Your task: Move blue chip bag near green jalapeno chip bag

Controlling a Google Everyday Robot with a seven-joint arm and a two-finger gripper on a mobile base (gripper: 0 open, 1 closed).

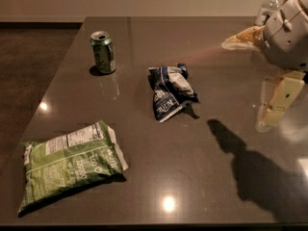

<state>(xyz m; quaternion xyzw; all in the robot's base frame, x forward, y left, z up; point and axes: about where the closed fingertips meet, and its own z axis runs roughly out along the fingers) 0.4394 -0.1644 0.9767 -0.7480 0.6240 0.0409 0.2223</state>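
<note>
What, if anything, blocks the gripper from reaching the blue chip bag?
Likely reachable, yes: the gripper hangs at the picture's right of the blue chip bag, with only bare table between them.

Gripper (275, 107) hangs at far right over the table (192, 177); the arm (288, 32) above it is cut off by the right and top edges. Clear bottle (270, 6) at top right is partly hidden behind the arm. Lettering on the blue chip bag (171, 93) and the label on the green chip bag (72, 162) are too small to read.
</note>
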